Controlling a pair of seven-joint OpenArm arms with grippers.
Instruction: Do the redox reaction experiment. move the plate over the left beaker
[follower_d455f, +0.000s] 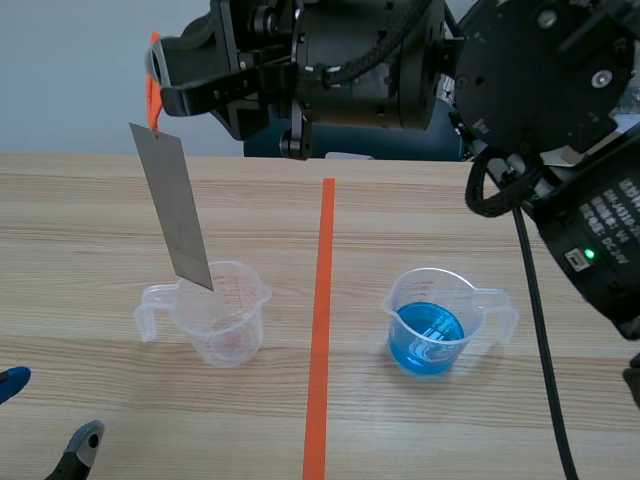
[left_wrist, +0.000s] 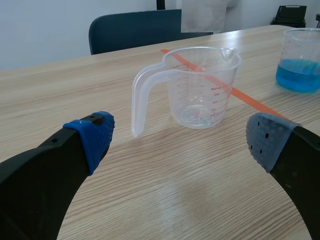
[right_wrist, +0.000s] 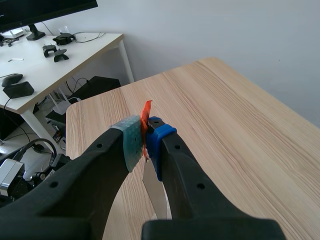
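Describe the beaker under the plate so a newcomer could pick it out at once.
Find the orange tape line down the wooden table. Of the two clear handled beakers flanking it, the left beaker stands below the hanging metal plate. It looks empty; its neighbour holds blue liquid.

Bright, even, diffuse light throughout. Desk (follower_d455f: 90, 230) uniformly lit. Faint soft-edged shadows hug the bases of the left beaker (follower_d455f: 215, 320) and right beaker (follower_d455f: 435, 325). Pale sheen on the wood ahead of the left hand (left_wrist: 181, 142). Plate (follower_d455f: 175, 205) reads flat matte grey.
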